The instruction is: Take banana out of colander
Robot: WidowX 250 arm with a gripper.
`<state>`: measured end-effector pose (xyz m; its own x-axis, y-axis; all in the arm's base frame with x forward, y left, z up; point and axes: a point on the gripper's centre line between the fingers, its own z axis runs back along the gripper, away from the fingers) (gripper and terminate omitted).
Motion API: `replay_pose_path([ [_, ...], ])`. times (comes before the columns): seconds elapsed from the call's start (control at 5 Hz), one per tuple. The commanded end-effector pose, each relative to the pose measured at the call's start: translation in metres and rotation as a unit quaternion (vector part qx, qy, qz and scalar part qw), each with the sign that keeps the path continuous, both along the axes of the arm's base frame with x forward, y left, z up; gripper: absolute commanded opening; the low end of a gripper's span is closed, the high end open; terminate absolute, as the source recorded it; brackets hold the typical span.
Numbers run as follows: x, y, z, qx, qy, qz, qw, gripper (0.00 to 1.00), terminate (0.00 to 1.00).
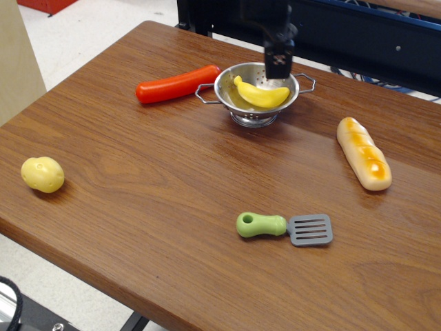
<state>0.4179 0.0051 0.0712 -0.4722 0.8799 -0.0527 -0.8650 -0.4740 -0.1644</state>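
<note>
Hanging over the far rim of the colander [256,93], the gripper [278,63] shows only as a dark block whose lower end reaches down toward the bowl, and whether its jaws are spread or pressed together I cannot tell, since just one dark finger-like piece is visible against the steel. The banana [262,94] lies inside the colander, curving across the bowl with its ends resting near the rim, and nothing is touching it that I can make out. I judge the step in hand to be the approach, with the grasp not yet made. The next move likely calls for lining the jaws across the banana's middle and lowering into the bowl without knocking the rim or the thin wire handles (the bowl looks light and could slide on the wooden surface [158,179]). Left of the colander, a red sausage [176,83] lies with its near end just beside the handle. Well to the right of the colander sits a bread loaf [364,154], in front of it a green-handled spatula [284,227], and far to its front left a yellow potato [42,174]. Most of the arm is cut off by the top edge, and the gripper's tip merges with the dark background behind the colander.
</note>
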Motion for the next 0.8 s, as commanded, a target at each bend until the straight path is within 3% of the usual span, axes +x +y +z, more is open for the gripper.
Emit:
replay_pose_path([
  [0.0,-0.010,0.014,0.016,0.005,-0.025,-0.020,0.9995,1.00,0.00],
  [0.6,-0.016,0.019,0.000,0.023,0.017,-0.020,0.9994,1.00,0.00],
])
